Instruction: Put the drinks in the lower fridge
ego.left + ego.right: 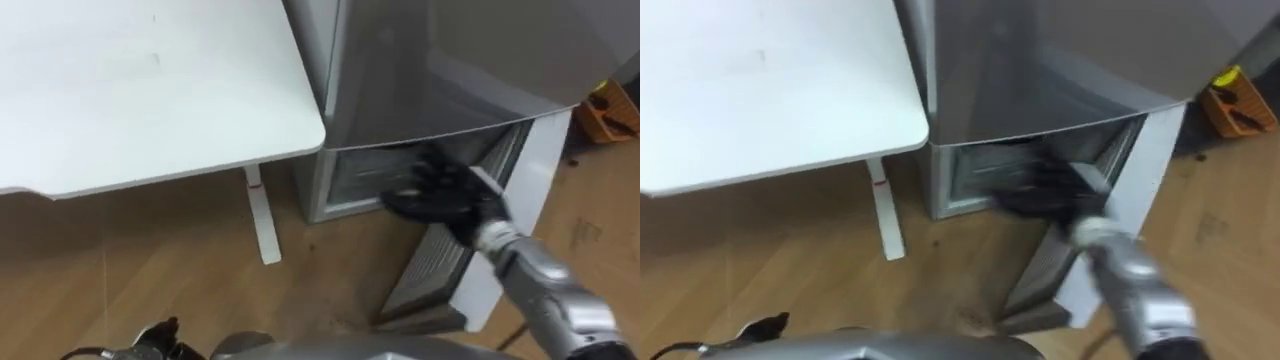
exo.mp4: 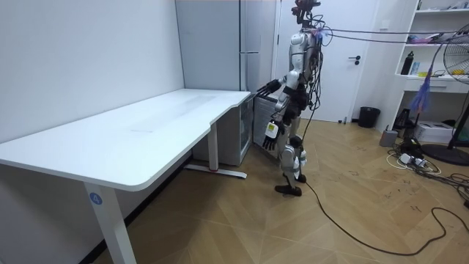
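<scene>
The grey fridge (image 1: pixel 450 70) stands before me, with its lower door (image 1: pixel 530 190) swung open to the right and the dark lower compartment (image 1: pixel 365 175) showing. My right hand (image 1: pixel 440 195) is black, reaches in from the lower right and hovers in front of that opening with its fingers spread and nothing in them. In the room view I stand facing the fridge (image 2: pixel 256 73) with that hand (image 2: pixel 267 88) held out at waist height. My left hand (image 1: pixel 150 342) hangs low at the bottom left, close to my body.
A white table (image 1: pixel 150 90) fills the left, its corner right beside the fridge and its leg (image 1: pixel 262 220) on the wooden floor. An orange object (image 1: pixel 610 110) lies on the floor at far right. The room view's right has a shelf (image 2: pixel 432 59) and a fan (image 2: pixel 458 73).
</scene>
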Robot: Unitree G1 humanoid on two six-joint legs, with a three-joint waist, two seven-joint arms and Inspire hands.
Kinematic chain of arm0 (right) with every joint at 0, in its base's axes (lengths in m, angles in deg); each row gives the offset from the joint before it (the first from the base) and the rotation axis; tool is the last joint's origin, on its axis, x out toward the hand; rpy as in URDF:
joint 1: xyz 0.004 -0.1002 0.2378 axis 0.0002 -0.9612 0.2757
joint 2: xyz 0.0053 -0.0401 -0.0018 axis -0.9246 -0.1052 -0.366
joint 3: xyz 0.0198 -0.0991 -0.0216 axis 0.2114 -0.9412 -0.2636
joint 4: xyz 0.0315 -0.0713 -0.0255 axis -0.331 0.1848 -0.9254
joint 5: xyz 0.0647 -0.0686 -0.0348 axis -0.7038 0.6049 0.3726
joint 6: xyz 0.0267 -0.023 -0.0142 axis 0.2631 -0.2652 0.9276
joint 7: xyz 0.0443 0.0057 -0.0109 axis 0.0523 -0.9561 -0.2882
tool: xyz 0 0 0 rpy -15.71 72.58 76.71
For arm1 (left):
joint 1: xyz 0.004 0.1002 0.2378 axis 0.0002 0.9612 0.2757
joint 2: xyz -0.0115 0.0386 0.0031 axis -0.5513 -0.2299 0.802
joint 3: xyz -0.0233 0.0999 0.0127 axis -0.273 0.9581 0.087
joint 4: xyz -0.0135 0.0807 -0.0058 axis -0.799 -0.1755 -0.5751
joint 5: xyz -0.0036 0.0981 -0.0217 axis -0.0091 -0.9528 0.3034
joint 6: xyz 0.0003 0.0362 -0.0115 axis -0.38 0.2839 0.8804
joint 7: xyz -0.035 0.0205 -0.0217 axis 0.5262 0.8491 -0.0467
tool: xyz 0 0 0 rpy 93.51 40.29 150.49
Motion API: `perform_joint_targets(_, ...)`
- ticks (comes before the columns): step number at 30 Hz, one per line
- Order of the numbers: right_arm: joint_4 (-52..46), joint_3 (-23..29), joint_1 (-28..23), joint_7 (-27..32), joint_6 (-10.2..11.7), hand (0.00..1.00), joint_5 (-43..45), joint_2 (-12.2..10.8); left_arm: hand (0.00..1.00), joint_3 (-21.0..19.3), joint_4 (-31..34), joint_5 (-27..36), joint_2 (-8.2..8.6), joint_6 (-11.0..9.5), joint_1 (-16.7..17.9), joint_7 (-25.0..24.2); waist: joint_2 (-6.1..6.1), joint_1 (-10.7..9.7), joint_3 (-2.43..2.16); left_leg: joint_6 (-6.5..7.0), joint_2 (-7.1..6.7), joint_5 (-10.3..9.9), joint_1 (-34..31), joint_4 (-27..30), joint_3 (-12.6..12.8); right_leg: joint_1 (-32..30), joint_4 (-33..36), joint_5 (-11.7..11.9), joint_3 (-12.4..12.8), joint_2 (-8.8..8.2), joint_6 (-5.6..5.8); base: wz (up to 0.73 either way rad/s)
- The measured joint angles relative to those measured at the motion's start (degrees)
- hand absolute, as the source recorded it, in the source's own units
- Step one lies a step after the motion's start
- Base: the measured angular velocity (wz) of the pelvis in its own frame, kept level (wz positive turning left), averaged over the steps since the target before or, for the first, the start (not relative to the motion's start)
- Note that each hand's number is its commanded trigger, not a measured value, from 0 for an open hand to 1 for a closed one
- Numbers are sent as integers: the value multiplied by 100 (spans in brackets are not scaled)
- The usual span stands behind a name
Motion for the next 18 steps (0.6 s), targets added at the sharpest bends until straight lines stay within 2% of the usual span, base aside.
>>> perform_joint_targets(1,37,144,-105,-65,-52,0,-111,-3,0,6,15,34,37,-15,21,-25,39,49,-14,4,-6,-3,-13,17,-54,6,7,-1,-37,-5,2,21)
perform_joint_targets(2,54,79,-39,-314,-108,0,-118,149,0,81,-16,41,30,53,107,-77,79,89,-12,4,-12,-2,-42,19,-83,-10,6,-1,-40,-5,2,11)
perform_joint_targets(4,31,-67,103,-584,-284,0,-323,293,0,249,-16,42,26,215,154,-89,91,55,24,-16,-38,17,-83,26,-142,-13,2,-1,-122,-12,2,6)
perform_joint_targets(5,29,-225,239,-729,-381,0,-519,273,0,311,-17,42,41,280,145,-68,74,74,19,-32,-56,28,-92,26,-159,-12,3,-4,-156,-12,-2,16)
perform_joint_targets(6,29,-332,336,-804,-426,0,-577,227,0,358,-17,42,48,304,128,-61,61,83,20,-38,-56,37,-95,26,-163,-9,2,-11,-152,-12,-10,16)
perform_joint_targets(7,29,-500,555,-978,-491,0,-647,55,0,433,-17,41,73,354,61,-56,27,98,23,-45,-67,51,-109,33,-187,-5,1,-46,-155,-14,-61,21)
perform_joint_targets(10,-12,-643,917,-1388,-523,0,-703,-378,0,527,-20,44,154,400,-137,-56,-4,197,4,-57,-84,82,-157,47,-293,38,-80,-56,-244,-33,-74,23)
perform_joint_targets(11,-34,-659,1007,-1526,-589,0,-792,-452,0,566,-20,47,151,429,-155,-52,-13,250,-1,-57,-87,82,-136,48,-301,84,-99,-57,-249,-32,-73,19)
perform_joint_targets(14,-124,-655,1049,-1728,-632,0,-920,-478,0,548,-21,47,145,522,-119,-54,-28,355,-2,-47,-115,87,-140,40,-306,105,-99,-73,-246,-32,-48,13)
perform_joint_targets(18,-122,-659,1039,-1892,-784,0,-915,-477,0,546,-21,57,160,602,-106,-65,-45,358,7,-36,-136,87,-154,35,-330,108,-93,-81,-240,-44,-32,9)
